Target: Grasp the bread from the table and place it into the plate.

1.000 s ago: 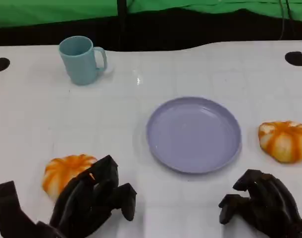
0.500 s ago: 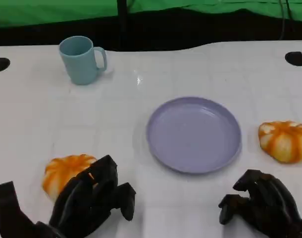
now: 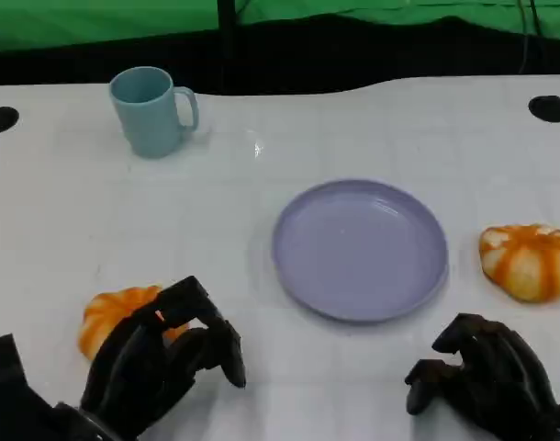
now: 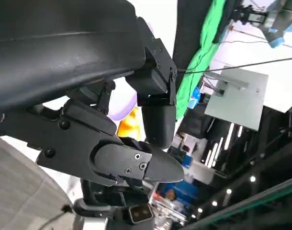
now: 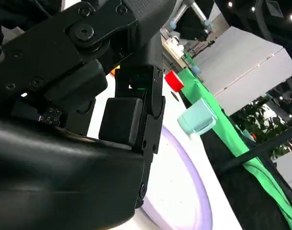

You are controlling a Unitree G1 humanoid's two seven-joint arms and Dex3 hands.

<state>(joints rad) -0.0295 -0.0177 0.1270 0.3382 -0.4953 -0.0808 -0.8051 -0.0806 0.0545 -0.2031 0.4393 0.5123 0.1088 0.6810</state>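
Head view: your left hand (image 3: 156,363) sits at the near-left, fingers barely open and arched over the near edge of the left bread (image 3: 119,314) (contact unclear, nothing gripped). The plate (image 3: 359,248) is mid-table with nothing on it. A second bread (image 3: 528,261) lies right of the plate, apart from it. Your right hand (image 3: 482,377) rests near-right, fingers curled in, holding nothing. Blue mug (image 3: 153,110) far left.

Left wrist view: black fingers (image 4: 155,120) slightly apart, an orange sliver of bread (image 4: 129,125) beyond them.

Right wrist view: plate rim (image 5: 194,191) and mug (image 5: 196,117) past the hand.
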